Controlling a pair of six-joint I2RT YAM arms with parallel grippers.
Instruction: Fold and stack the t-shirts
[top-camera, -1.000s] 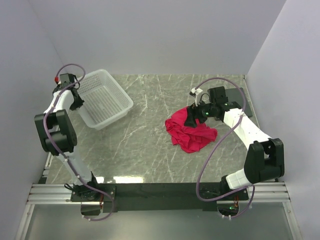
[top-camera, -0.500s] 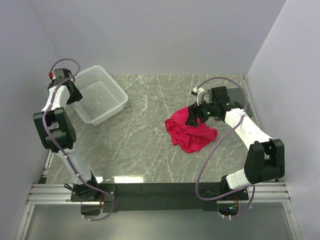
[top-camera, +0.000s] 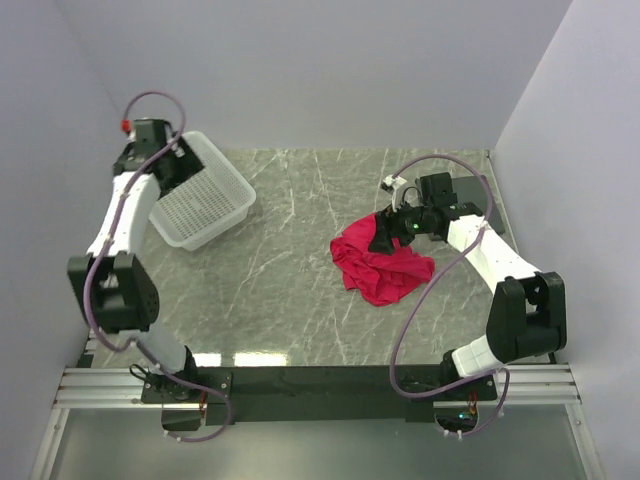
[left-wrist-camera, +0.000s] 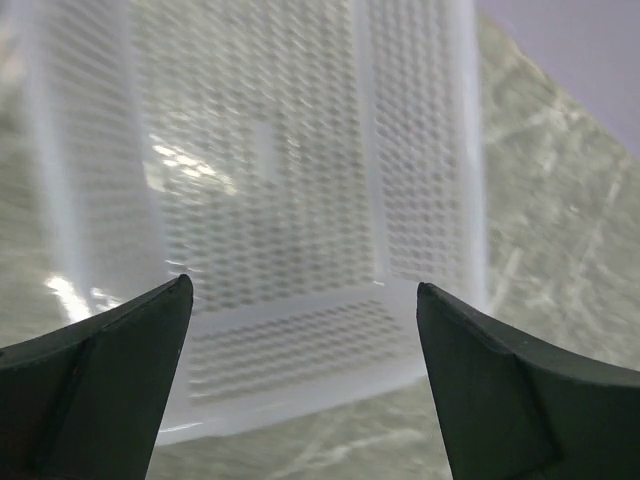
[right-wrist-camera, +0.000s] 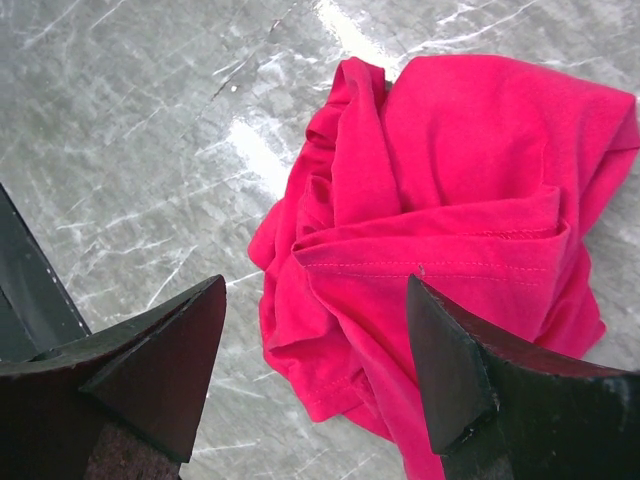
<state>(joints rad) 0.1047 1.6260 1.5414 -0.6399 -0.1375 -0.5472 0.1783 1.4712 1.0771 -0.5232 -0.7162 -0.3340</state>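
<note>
A crumpled crimson t-shirt (top-camera: 383, 264) lies in a heap on the marble table, right of centre; it fills the right wrist view (right-wrist-camera: 450, 220). My right gripper (top-camera: 382, 236) hovers over the heap's upper edge, open, its fingers (right-wrist-camera: 150, 370) spread either side of the bunched cloth with nothing pinched. My left gripper (top-camera: 178, 168) is at the far left, over the back-left rim of the white mesh basket (top-camera: 203, 200). It stands wide open with nothing between its fingers (left-wrist-camera: 100, 380), looking down at the basket (left-wrist-camera: 290, 200).
The basket sits tilted at the table's back left corner, against the left wall. A dark flat object (top-camera: 478, 195) lies at the back right behind the right arm. Grey walls close in the table on three sides.
The left gripper has opened and let go of the basket's rim. The left arm swung up and rightward over the basket, which shifted slightly toward the back left. The right arm stayed still.
</note>
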